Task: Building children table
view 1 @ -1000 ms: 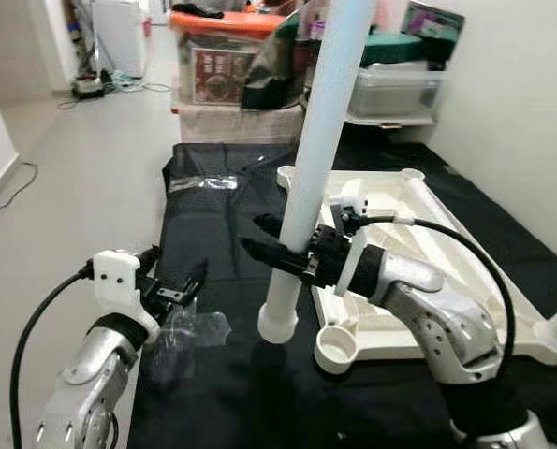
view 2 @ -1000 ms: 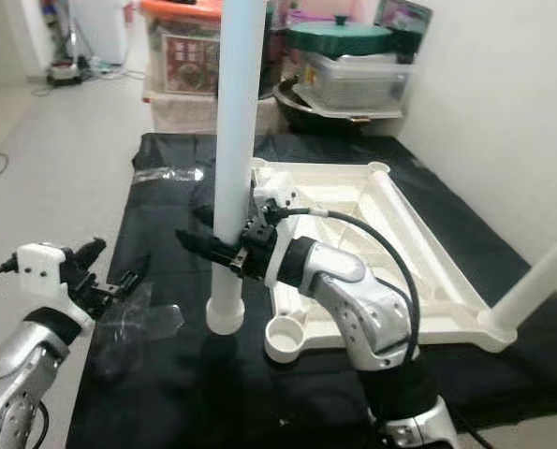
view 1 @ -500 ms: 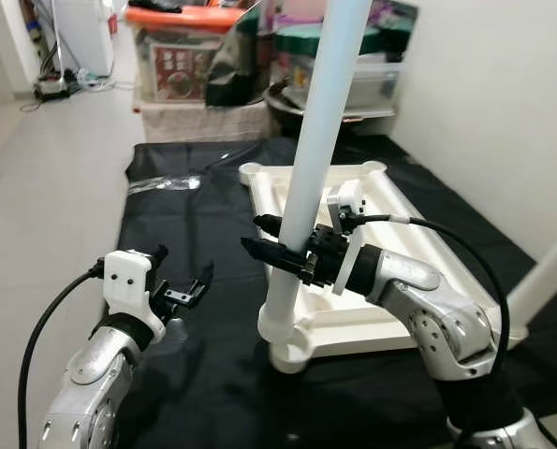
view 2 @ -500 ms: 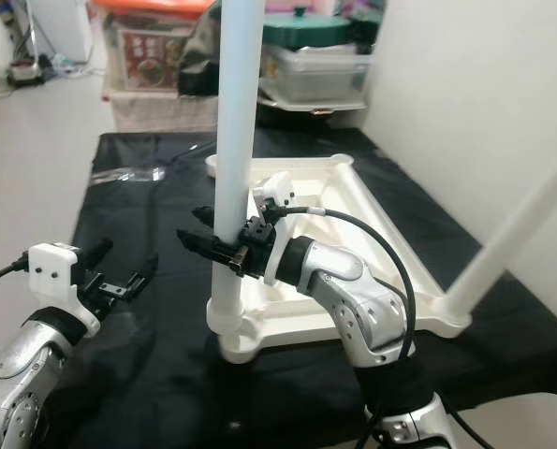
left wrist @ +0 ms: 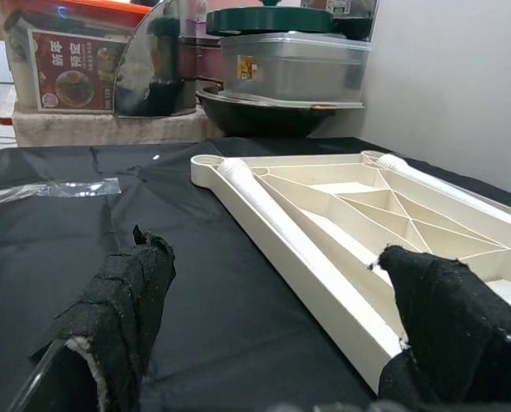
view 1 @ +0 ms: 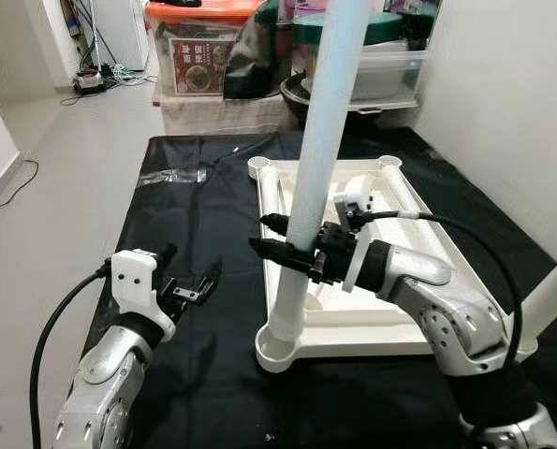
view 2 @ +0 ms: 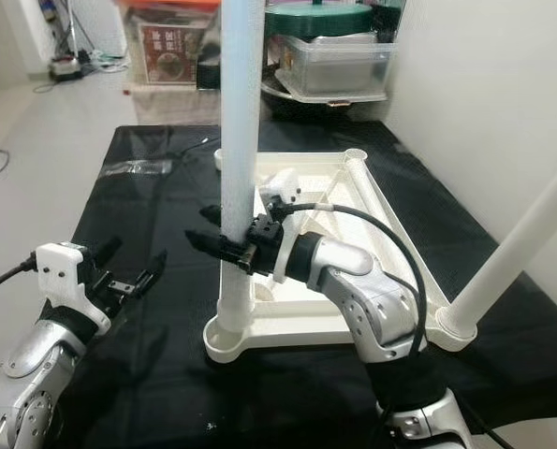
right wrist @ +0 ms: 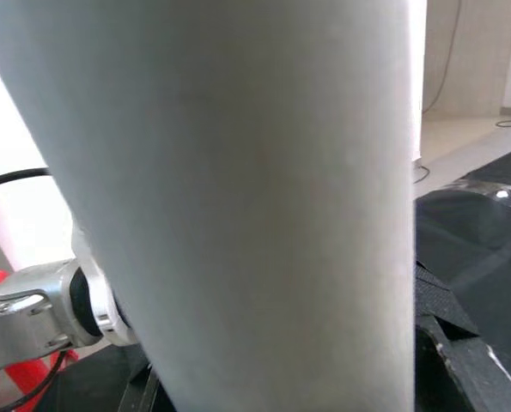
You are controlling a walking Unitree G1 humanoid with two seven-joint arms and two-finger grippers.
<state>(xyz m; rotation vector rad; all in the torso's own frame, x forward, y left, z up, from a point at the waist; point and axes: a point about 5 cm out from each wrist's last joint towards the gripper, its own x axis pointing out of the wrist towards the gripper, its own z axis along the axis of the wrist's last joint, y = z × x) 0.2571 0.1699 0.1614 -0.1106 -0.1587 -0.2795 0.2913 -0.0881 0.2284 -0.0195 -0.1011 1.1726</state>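
Over on the left, the left gripper (view 1: pixel 186 281) hangs above the black cloth (view 1: pixel 203 234) with its two fingers spread wide and nothing between them. It's well apart from the table parts, off to the left of the tabletop's near corner. From its wrist camera you look past both padded fingertips (left wrist: pixel 126 292) at the long edge of the upturned tabletop (left wrist: pixel 341 215), which runs away toward the storage bins (left wrist: pixel 289 64) at the back. There's also a strip of clear plastic wrap (view 1: pixel 175 178) lying flat on the cloth further out.

Middle of the scene — the white tabletop (view 1: pixel 390 201) lies upside down on the cloth, ribs facing up, round sockets at the corners. The table leg (view 1: pixel 320 164), a long white tube, stands nearly upright with its bottom end just over the near-left corner socket (view 1: pixel 280 348).

The right gripper (view 1: pixel 283 245) is clamped on that leg roughly a third of the way up, fingers closed either side of the tube and pointing toward the robot's left. In its wrist view the tube (right wrist: pixel 255 189) is pressed right up against the lens.

Far right, another leg (view 2: pixel 517 248) already stands in the near-right corner, leaning outward a bit.
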